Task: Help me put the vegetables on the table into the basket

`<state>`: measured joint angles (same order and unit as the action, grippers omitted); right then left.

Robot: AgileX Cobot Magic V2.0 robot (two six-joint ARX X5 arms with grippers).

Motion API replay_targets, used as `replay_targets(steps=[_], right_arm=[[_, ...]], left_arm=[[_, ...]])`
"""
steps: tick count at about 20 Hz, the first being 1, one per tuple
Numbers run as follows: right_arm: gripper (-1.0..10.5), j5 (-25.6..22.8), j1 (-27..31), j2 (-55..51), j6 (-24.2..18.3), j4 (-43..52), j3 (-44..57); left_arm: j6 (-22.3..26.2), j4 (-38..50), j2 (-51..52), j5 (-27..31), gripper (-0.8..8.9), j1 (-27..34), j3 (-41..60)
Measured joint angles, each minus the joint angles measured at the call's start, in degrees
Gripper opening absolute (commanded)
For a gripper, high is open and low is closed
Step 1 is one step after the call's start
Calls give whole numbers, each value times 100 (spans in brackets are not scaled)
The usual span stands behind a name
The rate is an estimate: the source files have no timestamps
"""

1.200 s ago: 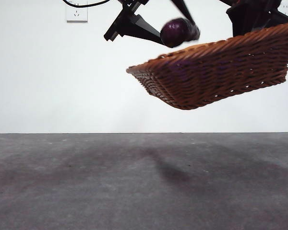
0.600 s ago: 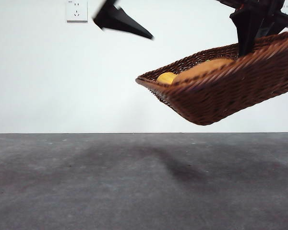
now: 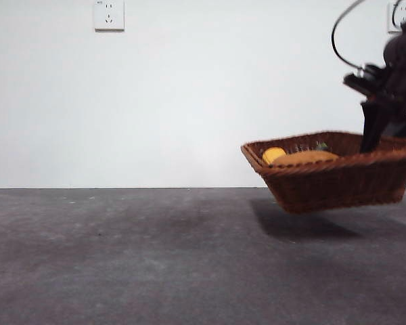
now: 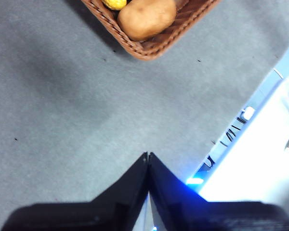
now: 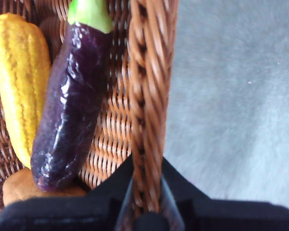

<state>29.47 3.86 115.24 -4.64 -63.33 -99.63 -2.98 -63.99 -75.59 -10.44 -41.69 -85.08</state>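
The brown wicker basket [image 3: 338,183] hangs low over the dark-grey table [image 3: 122,257] at the right, nearly level, casting a shadow beneath. My right gripper [image 5: 145,192] is shut on its braided rim [image 5: 147,96]; it shows as a dark arm [image 3: 386,101] over the far side. Inside lie the bumpy yellow piece [image 5: 17,77], a purple eggplant [image 5: 72,106] and the orange-brown potato [image 4: 147,18]. The yellow piece [image 3: 273,154] and potato [image 3: 304,157] peek over the rim. My left gripper [image 4: 148,156] is shut and empty above bare table, well away from the basket [image 4: 154,48].
A wall socket [image 3: 108,15] sits high on the white wall at the left. The table's edge, with white equipment and cables [image 4: 260,159] beyond it, lies close to the left gripper. A black cable [image 3: 338,34] loops above the right arm.
The basket has come down, moved right and levelled out. The left gripper, which held the eggplant over the basket a second ago, has left the front view; the eggplant now lies in the basket.
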Motion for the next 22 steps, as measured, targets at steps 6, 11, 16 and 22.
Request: replay_targets(steps=[6, 11, 16, 22], right_arm=[[-17, 356, 44, 881, -358, 155, -2], [42, 382, 87, 1014, -356, 190, -55], [511, 186, 103, 1088, -330, -55, -433], [498, -769, 109, 376, -68, -855, -1095]], left_arm=[[0, -269, 83, 0, -5, -11, 0], [0, -415, 83, 0, -5, -11, 0], [2, -415, 83, 0, -5, -11, 0], [2, -417, 83, 0, -4, -11, 0]])
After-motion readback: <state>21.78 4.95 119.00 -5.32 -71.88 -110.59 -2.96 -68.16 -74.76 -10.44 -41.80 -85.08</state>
